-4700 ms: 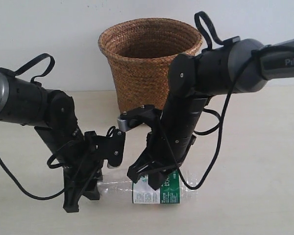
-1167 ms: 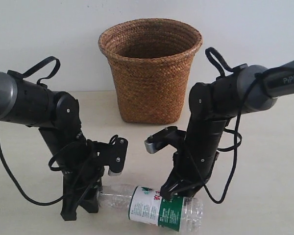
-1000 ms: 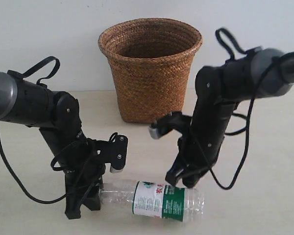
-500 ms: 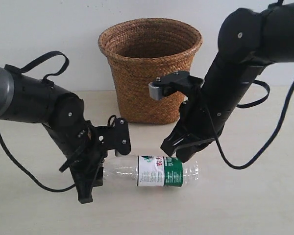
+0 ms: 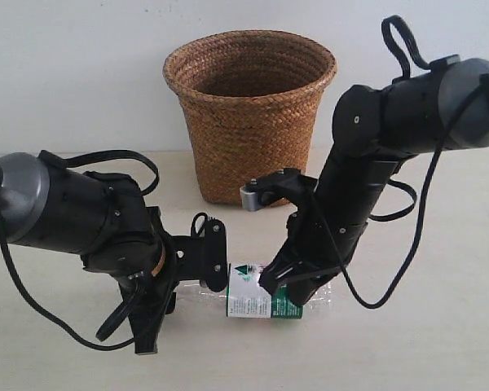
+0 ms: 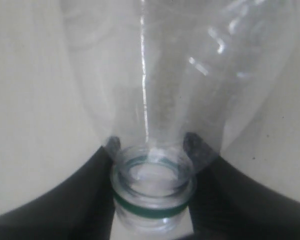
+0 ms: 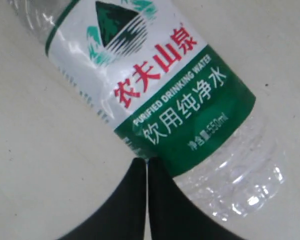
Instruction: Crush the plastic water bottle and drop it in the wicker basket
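Left wrist view: bottle point(image 6: 150, 90) in hand point(image 6: 151, 145)

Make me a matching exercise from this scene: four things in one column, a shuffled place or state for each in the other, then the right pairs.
Things
1. plastic water bottle
2. wicker basket
3. left gripper
4. right gripper

Places or states
A. jaws closed together, nothing between them
B. standing upright, farthest back
C. lying on its side on the table
D. jaws on either side of the open, capless neck

Pairs: 1-C, 2-B, 3-D, 4-A
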Robot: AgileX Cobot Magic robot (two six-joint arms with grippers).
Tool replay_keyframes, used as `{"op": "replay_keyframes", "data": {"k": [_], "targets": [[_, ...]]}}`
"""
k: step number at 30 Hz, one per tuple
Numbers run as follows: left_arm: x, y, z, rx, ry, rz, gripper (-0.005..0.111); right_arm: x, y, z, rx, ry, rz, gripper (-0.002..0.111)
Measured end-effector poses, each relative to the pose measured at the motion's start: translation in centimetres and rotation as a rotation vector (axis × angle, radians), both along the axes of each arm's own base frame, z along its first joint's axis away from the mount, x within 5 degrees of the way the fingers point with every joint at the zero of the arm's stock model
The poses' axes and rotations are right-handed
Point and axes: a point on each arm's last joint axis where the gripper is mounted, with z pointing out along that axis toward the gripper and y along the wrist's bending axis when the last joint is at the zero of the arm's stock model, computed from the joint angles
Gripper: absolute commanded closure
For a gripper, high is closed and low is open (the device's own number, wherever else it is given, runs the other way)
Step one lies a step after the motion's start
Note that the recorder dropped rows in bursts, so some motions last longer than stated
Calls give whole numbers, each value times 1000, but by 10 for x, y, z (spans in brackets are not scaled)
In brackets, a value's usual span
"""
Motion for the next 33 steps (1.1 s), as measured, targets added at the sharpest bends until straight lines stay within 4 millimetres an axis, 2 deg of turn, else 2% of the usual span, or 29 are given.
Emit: {"op": "replay_keyframes", "data": {"k": [5, 7, 13, 24, 28, 33], "targets": [[0, 0, 0, 0, 0, 0, 103, 7, 3, 25, 41, -94, 14, 108], [0, 0, 0, 0, 0, 0, 103, 10, 4, 29, 44, -126, 20, 108], [0, 0, 0, 2, -1, -5, 103, 16, 7, -4, -1, -63, 38, 108], [0, 0, -3, 12, 7, -14, 103, 24, 11, -35, -30, -13, 36, 108], [0, -1, -3, 10, 5, -26, 103, 27, 14, -53, -36, 8, 23, 108], [0, -2, -1, 0, 5, -32, 103, 29, 15, -64, -43, 41, 19, 108]]}}
